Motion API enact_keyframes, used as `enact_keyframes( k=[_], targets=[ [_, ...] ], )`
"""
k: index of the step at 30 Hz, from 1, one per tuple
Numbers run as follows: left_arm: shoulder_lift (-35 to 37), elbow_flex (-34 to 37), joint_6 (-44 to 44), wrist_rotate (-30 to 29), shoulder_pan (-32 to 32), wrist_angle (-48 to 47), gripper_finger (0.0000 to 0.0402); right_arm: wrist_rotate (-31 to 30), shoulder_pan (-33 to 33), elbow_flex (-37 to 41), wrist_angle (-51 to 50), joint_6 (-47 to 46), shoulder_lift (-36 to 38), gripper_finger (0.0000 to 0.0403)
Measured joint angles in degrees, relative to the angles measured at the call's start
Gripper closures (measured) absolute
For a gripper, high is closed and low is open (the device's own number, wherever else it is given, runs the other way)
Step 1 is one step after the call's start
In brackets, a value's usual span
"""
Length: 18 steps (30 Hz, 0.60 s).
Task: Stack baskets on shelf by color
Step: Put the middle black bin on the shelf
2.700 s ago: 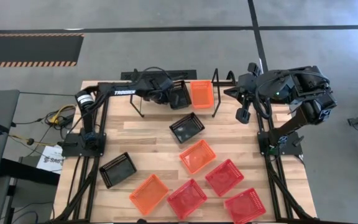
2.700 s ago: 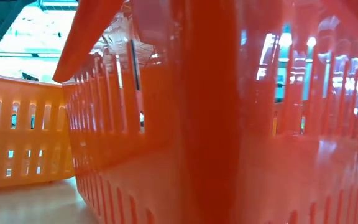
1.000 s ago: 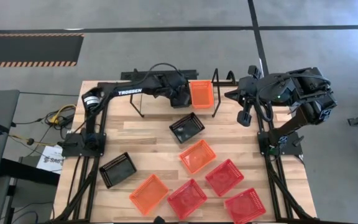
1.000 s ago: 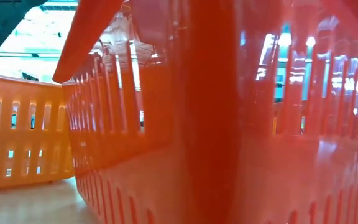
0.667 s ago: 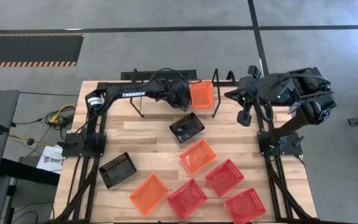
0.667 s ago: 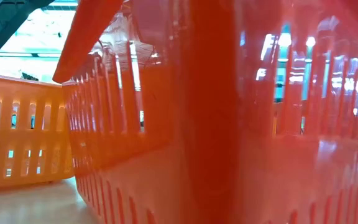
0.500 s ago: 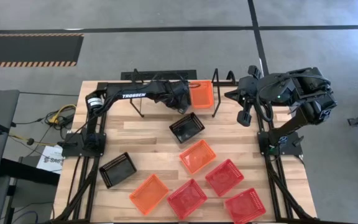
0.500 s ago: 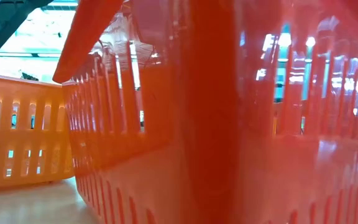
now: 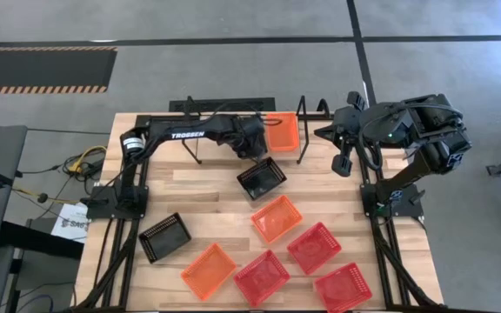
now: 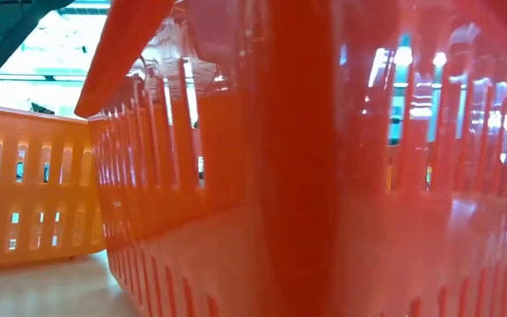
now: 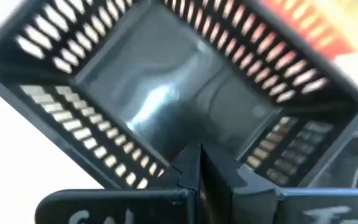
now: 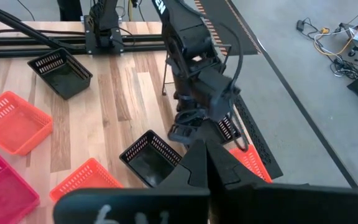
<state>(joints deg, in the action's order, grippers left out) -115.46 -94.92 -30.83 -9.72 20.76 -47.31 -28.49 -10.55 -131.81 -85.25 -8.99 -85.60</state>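
One black basket (image 9: 262,178) lies beneath the left gripper (image 9: 255,149), fingers pinched shut and empty, presumably next for the shelf (image 9: 200,142); right gripper (image 9: 341,163) waits closed.

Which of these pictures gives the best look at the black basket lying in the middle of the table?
The right wrist view: the black basket shows larger there, mesh walls and floor plain. The high view shows it whole but small, just below the left tool. The left wrist view shows only its edge, at right. The low view misses it.
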Motion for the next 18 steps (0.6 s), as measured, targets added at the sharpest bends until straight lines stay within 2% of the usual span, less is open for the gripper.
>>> enact_keyframes(
  k=[6, 11, 18],
  targets=[
    [0.11, -8.52, 1.78, 0.42, -0.85, -5.19, 0.0402, 0.00, 0.02, 0.00, -0.02, -0.02, 0.00, 0.0402],
    [0.20, -14.74, 4.59, 0.04, -6.31, -13.12, 0.0401, 0.02, 0.00, 0.00, -0.07, -0.04, 0.00, 0.0402],
    [0.24, -11.26, 12.34, -5.75, -13.28, -16.43, 0.0401, 0.00, 0.00, 0.00, -0.15, 0.29, 0.00, 0.0402]
  ],
)
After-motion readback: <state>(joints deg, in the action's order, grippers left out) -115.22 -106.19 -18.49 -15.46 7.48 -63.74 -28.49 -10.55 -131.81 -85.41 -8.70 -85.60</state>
